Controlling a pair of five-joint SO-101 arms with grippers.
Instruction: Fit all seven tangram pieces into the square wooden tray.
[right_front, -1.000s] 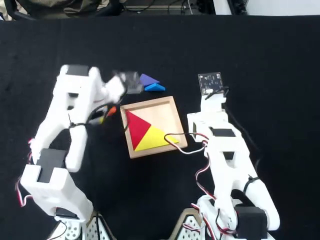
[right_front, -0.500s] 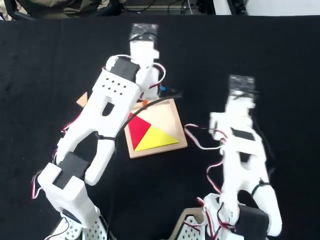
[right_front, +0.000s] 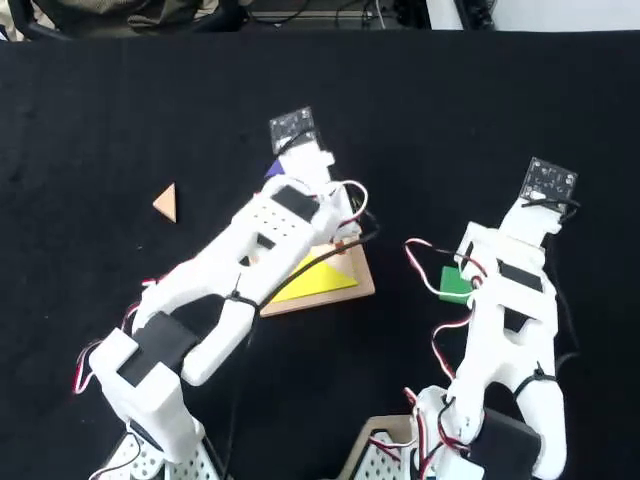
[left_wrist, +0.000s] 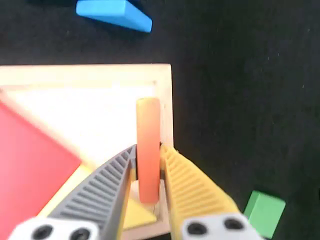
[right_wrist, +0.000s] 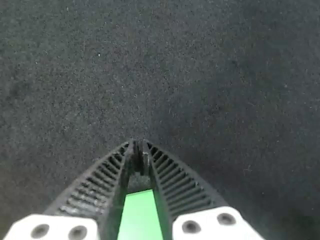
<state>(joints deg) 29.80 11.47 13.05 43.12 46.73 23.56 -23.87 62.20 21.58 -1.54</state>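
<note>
Left gripper (left_wrist: 148, 152): was seen clamped on the orange piece (left_wrist: 148, 117), held on edge along the inside of one rim of the tray (left_wrist: 90, 74) | red piece (left_wrist: 30, 160) and yellow piece (right_front: 312, 276) were seen lying in the tray | blue piece (left_wrist: 115, 12) was noted outside the tray | right gripper (right_wrist: 136, 152): fingers were found pressed together over the black cloth (right_wrist: 225, 75) | green piece (right_front: 455, 284) was seen on the cloth beside the right arm

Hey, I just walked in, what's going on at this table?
The left end effector holds an orange piece on edge over the tray, beside one wall. A red piece and a yellow piece already lie inside. The right end effector is shut, over bare cloth. A blue piece, a green piece and a tan piece lie outside the tray.
</note>
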